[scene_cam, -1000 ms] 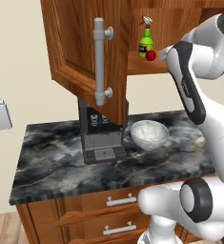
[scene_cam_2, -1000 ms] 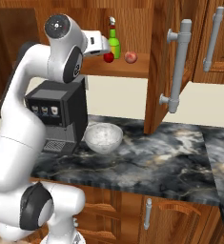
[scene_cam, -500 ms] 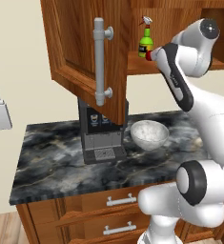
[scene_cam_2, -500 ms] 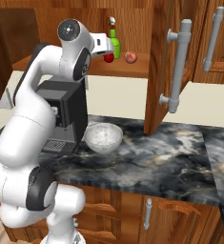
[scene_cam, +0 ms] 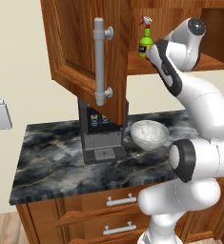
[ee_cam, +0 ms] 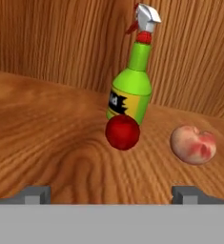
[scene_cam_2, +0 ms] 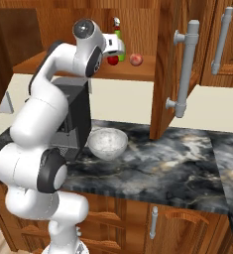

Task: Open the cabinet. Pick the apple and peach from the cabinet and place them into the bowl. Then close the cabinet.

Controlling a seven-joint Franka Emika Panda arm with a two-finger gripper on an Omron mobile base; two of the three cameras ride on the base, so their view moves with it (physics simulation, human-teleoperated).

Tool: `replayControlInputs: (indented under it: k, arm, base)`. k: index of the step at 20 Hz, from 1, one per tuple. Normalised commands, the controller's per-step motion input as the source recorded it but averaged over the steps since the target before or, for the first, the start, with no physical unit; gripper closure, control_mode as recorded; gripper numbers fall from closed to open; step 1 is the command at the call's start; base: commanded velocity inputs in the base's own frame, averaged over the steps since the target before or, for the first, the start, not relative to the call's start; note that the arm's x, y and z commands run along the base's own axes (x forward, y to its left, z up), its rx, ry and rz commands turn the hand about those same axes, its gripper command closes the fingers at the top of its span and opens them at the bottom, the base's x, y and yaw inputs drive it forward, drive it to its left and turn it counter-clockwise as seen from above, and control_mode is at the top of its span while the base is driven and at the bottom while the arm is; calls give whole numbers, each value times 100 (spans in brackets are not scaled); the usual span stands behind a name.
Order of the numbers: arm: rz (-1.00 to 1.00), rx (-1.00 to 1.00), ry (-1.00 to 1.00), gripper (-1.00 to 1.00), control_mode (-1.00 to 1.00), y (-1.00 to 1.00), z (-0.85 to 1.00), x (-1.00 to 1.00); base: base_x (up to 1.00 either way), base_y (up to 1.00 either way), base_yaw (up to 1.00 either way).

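Reddish wood surrounds the open cabinet (scene_cam_2: 167,69) shelf, where the hand view shows the red apple (ee_cam: 122,132) just in front of a green spray bottle (ee_cam: 130,90), the peach (ee_cam: 193,145) beside them. The gripper (ee_cam: 111,194) stands wide apart, grasping nothing. The base views add the white bowl (scene_cam: 149,134) beside the coffee machine (scene_cam: 101,138).

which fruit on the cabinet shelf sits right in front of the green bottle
The red apple; it overlaps the green spray bottle, while the pinkish peach lies apart to one side.
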Motion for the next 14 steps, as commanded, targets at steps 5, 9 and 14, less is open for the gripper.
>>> replayControlInputs:
  k: [5, 9, 14]
  arm:
    - [0, 0, 9, -100, -100, -12, -3, 62]
    - [0, 0, 2, -100, -100, -4, -17, 56]
    - [0, 0, 0, -100, -100, 0, -49, 28]
  base:
    - [0, 0, 0]
    - [0, 0, 0]
    - [0, 0, 0]
